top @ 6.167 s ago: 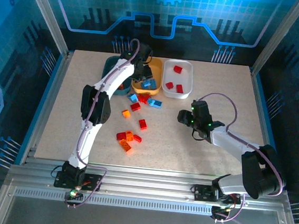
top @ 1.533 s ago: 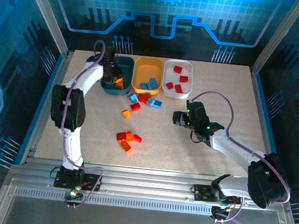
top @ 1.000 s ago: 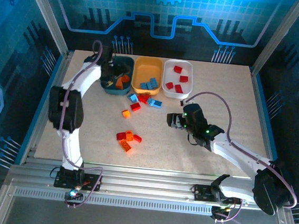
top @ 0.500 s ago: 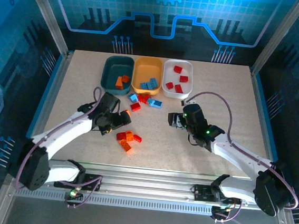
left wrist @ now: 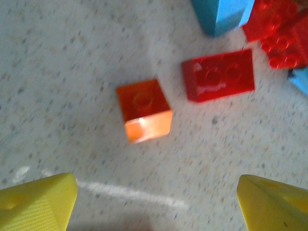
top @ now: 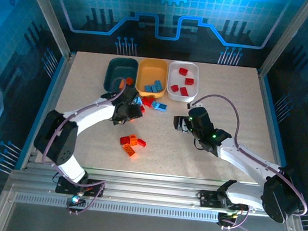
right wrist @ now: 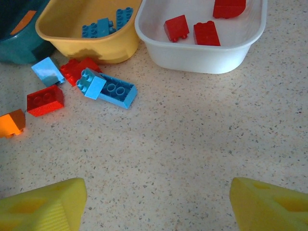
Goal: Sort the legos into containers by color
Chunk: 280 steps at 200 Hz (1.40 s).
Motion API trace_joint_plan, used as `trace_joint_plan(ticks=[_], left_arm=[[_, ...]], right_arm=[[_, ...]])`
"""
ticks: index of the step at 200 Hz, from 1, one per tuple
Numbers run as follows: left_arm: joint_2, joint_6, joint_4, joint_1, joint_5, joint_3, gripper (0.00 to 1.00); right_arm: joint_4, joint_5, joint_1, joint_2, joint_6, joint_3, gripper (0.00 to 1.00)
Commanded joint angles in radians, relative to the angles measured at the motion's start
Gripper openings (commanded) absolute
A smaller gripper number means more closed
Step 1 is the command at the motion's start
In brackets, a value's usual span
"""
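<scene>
The left hand [left wrist: 156, 185] hangs wide open and empty, with an orange lego [left wrist: 143, 109] lying on the desk [left wrist: 62, 72] at its 12 o'clock, untouched. The right hand [right wrist: 158, 187] is equally wide and empty. The white tub [right wrist: 202, 60] holding red legos [right wrist: 175, 27] sits at its 1 o'clock, the yellow tub [right wrist: 96, 50] at 11.

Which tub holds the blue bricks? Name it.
The yellow tub, the middle one: the teal tub left of it holds orange bricks, the white tub right of it red bricks.
</scene>
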Motion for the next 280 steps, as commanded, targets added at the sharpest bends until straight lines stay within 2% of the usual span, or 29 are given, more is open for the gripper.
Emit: trace_joint_plan(ticks=[1, 26, 86, 104, 121, 139, 149, 166, 185, 211, 241, 280], left_arm=[[0.082, 0.027, -0.029, 0.017, -0.047, 0.078, 0.87], [0.16, 0.031, -0.022, 0.022, -0.041, 0.105, 0.81], [0.217, 0.014, 0.066, 0.053, -0.024, 0.058, 0.67], [0.221, 0.012, 0.081, 0.055, -0.032, 0.046, 0.58], [0.224, 0.014, 0.096, 0.056, -0.028, 0.031, 0.56], [0.231, 0.021, 0.102, 0.059, -0.021, 0.024, 0.46], [0.23, 0.026, 0.105, 0.059, -0.02, 0.017, 0.36], [0.212, 0.033, 0.107, 0.059, -0.021, 0.004, 0.25], [0.164, 0.063, 0.102, 0.061, -0.023, 0.004, 0.21], [0.112, 0.129, 0.016, 0.092, -0.033, 0.115, 0.21], [0.117, 0.169, -0.06, 0.173, 0.02, 0.316, 0.2], [0.235, 0.165, -0.149, 0.27, 0.173, 0.571, 0.19]], right_arm=[[-0.003, 0.035, 0.008, 0.003, -0.008, 0.006, 0.79], [-0.001, 0.034, 0.009, 0.011, -0.01, 0.006, 0.79], [-0.006, 0.023, 0.009, 0.013, -0.006, 0.013, 0.79], [-0.006, 0.023, 0.009, 0.02, -0.006, 0.014, 0.79], [-0.009, 0.017, 0.009, 0.027, -0.007, 0.019, 0.79], [-0.008, 0.016, 0.009, 0.032, -0.005, 0.02, 0.79], [-0.008, 0.019, 0.009, 0.034, -0.006, 0.021, 0.79], [-0.008, 0.019, 0.011, 0.039, -0.005, 0.022, 0.79], [-0.009, 0.02, 0.01, 0.037, -0.005, 0.022, 0.79], [-0.015, 0.087, 0.01, -0.007, 0.022, 0.001, 0.78], [-0.009, 0.216, -0.01, -0.181, 0.036, -0.079, 0.8], [-0.021, 0.288, -0.072, -0.334, 0.125, -0.161, 0.94]])
